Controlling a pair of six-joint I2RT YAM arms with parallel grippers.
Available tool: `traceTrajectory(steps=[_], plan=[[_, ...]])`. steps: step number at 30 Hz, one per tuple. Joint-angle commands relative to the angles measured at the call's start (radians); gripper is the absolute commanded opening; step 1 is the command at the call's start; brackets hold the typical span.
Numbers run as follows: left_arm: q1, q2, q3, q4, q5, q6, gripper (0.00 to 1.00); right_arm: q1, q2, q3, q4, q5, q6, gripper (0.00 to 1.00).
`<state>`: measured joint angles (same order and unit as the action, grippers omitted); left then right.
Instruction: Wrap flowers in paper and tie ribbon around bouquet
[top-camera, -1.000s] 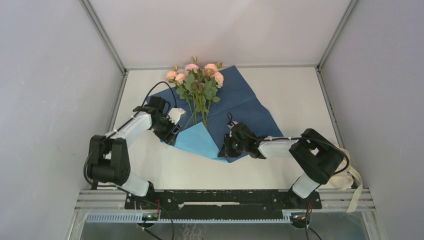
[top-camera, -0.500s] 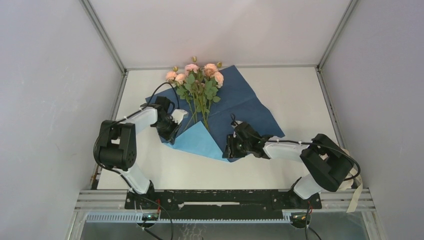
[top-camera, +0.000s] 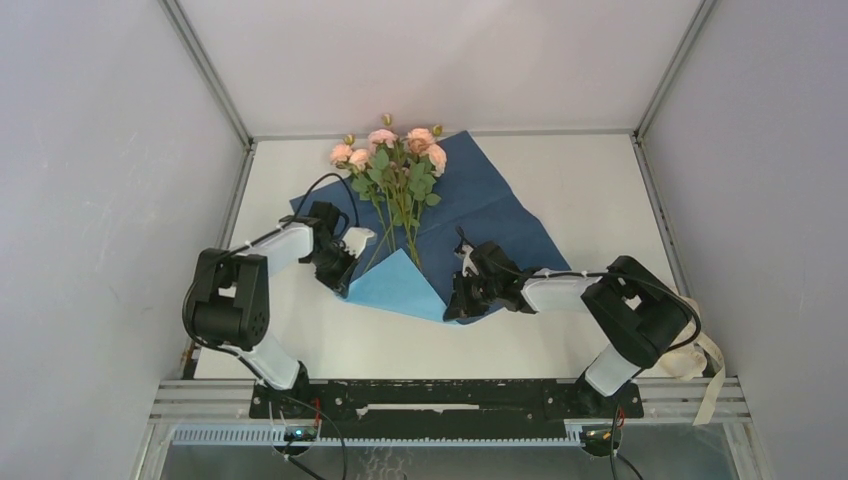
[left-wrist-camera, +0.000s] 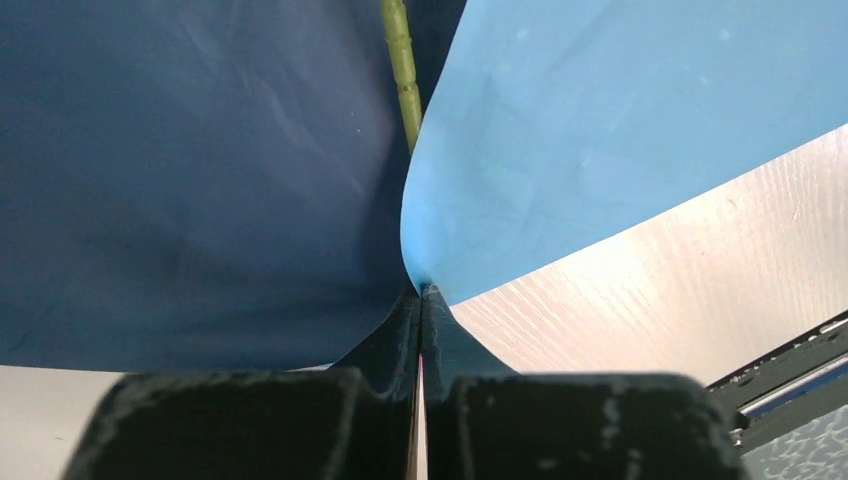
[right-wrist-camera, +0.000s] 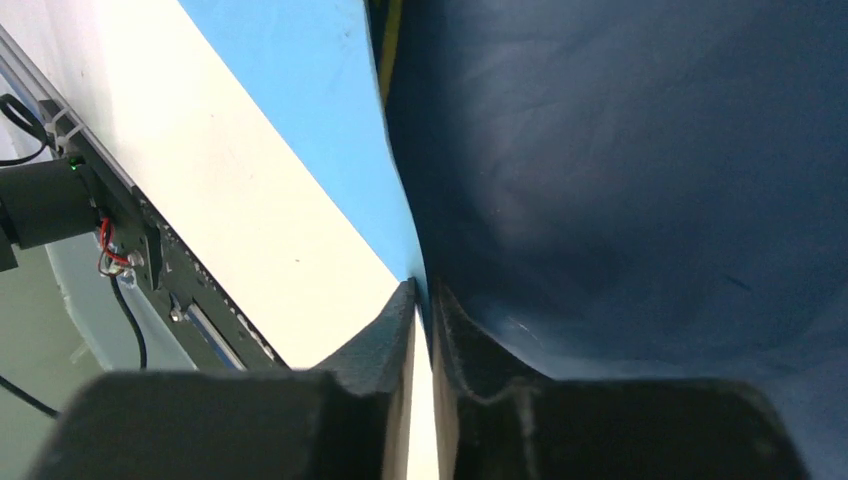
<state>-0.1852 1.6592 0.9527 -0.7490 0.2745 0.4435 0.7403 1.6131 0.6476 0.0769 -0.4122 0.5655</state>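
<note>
The paper (top-camera: 480, 200) lies navy side up, its near corner folded over as a light blue flap (top-camera: 395, 285). The flowers (top-camera: 395, 160) rest along it, pink blooms at the far end and stems running under the flap. My left gripper (top-camera: 343, 275) pinches the flap's left end; in the left wrist view the gripper (left-wrist-camera: 422, 292) is shut on the fold, with a green stem (left-wrist-camera: 403, 70) beyond. My right gripper (top-camera: 455, 303) holds the flap's right end; in the right wrist view its tips (right-wrist-camera: 421, 290) clamp the paper (right-wrist-camera: 620, 180). The ribbon (top-camera: 703, 352) hangs at the table's right near edge.
Grey walls and a metal frame close in the white table (top-camera: 590, 190) on three sides. The arms' base rail (top-camera: 440, 398) runs along the near edge. The right arm's elbow (top-camera: 640, 320) sits close to the ribbon.
The left gripper has closed onto the fold at the flap's left end. The right gripper's jaws opened a little, then closed again on the paper's right edge. The flowers have not moved.
</note>
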Motion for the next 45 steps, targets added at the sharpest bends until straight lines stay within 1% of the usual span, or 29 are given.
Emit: traceTrajectory(steps=[1,4,6,9,11,12,14,15,16,18,19,22,24,26,29,32,36,39,42,45], plan=[[-0.020,-0.065,-0.060,-0.015,0.037,-0.010,0.00,-0.015,-0.021,-0.011,-0.025,-0.057,-0.027,0.12],[-0.059,-0.095,-0.092,-0.035,0.045,0.009,0.00,-0.041,-0.064,-0.011,-0.099,-0.056,-0.041,0.06],[-0.090,-0.137,-0.119,-0.028,0.009,0.021,0.00,-0.062,-0.084,-0.011,-0.137,-0.063,-0.049,0.04],[-0.110,-0.211,-0.130,-0.064,0.029,0.054,0.01,-0.107,-0.087,-0.010,-0.165,-0.094,-0.065,0.03],[-0.111,-0.259,-0.114,-0.101,0.037,0.060,0.13,-0.141,-0.082,-0.004,-0.184,-0.103,-0.079,0.03],[-0.112,-0.282,-0.101,-0.123,0.045,0.063,0.26,-0.153,-0.078,0.004,-0.198,-0.105,-0.093,0.03],[-0.112,-0.322,-0.068,-0.162,0.062,0.080,0.42,-0.170,-0.066,0.026,-0.225,-0.106,-0.118,0.03],[-0.111,-0.334,-0.049,-0.173,0.068,0.086,0.47,-0.174,-0.059,0.035,-0.233,-0.109,-0.125,0.03],[-0.111,-0.337,-0.027,-0.174,0.072,0.087,0.50,-0.179,-0.052,0.045,-0.237,-0.113,-0.130,0.04],[-0.108,-0.317,0.038,-0.162,0.082,0.054,0.48,-0.180,-0.036,0.052,-0.235,-0.124,-0.129,0.04],[-0.102,-0.296,0.077,-0.141,0.092,0.019,0.45,-0.180,-0.030,0.052,-0.230,-0.131,-0.127,0.04],[-0.067,-0.186,0.188,-0.050,0.112,-0.127,0.27,-0.174,-0.018,0.052,-0.226,-0.130,-0.119,0.04],[-0.059,-0.083,0.265,-0.004,0.053,-0.211,0.20,-0.168,-0.020,0.052,-0.226,-0.125,-0.117,0.04],[-0.059,0.043,0.333,-0.007,0.008,-0.260,0.17,-0.166,-0.024,0.052,-0.227,-0.121,-0.116,0.04],[-0.075,0.199,0.401,-0.035,0.010,-0.288,0.15,-0.162,-0.031,0.052,-0.236,-0.116,-0.118,0.04],[-0.127,0.283,0.413,-0.034,0.018,-0.272,0.15,-0.157,-0.045,0.051,-0.248,-0.107,-0.120,0.04],[-0.229,0.311,0.417,-0.027,0.035,-0.244,0.16,-0.144,-0.064,0.050,-0.260,-0.089,-0.119,0.05],[-0.286,0.321,0.438,-0.031,0.089,-0.217,0.19,-0.133,-0.084,0.042,-0.249,-0.089,-0.107,0.05],[-0.320,0.322,0.469,-0.040,0.171,-0.200,0.21,-0.130,-0.094,0.036,-0.241,-0.084,-0.097,0.05],[-0.321,0.316,0.502,-0.047,0.225,-0.205,0.22,-0.131,-0.093,0.034,-0.244,-0.077,-0.094,0.05]])
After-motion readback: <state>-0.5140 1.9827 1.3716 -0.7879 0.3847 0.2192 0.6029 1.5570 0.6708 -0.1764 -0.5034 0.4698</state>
